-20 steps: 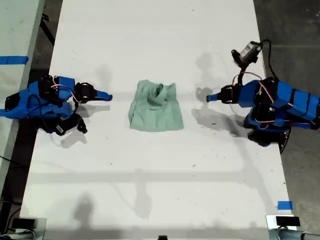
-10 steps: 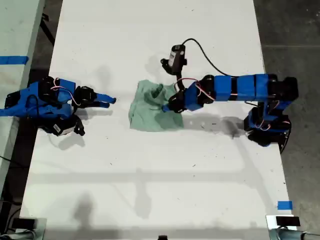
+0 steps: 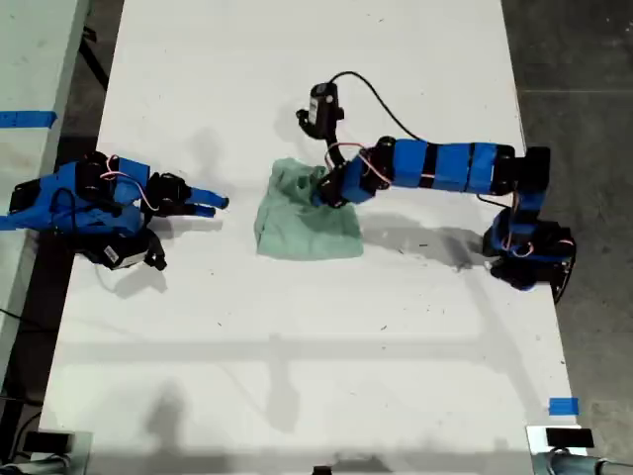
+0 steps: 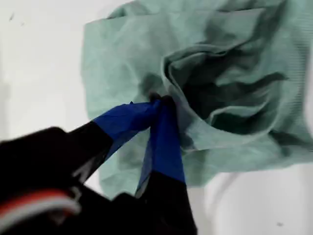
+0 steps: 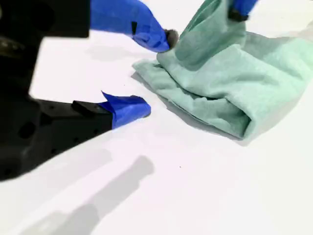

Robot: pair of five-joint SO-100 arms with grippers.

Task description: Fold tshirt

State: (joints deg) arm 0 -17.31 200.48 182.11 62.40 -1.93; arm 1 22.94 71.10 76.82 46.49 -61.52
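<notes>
Blue-taped fingers of my second gripper (image 3: 210,203) gape empty well apart from the pale mint-green cloth tshirt (image 3: 302,223), while my first gripper (image 3: 321,193) pinches its rumpled centre; lifting there may undo folds.

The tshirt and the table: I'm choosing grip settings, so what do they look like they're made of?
The tshirt looks like soft, matte woven or knit cloth: it creases and bunches into limp folds where my first gripper pinches it. The table looks like a hard, smooth white board, faintly scuffed; its exact material is unclear.
</notes>
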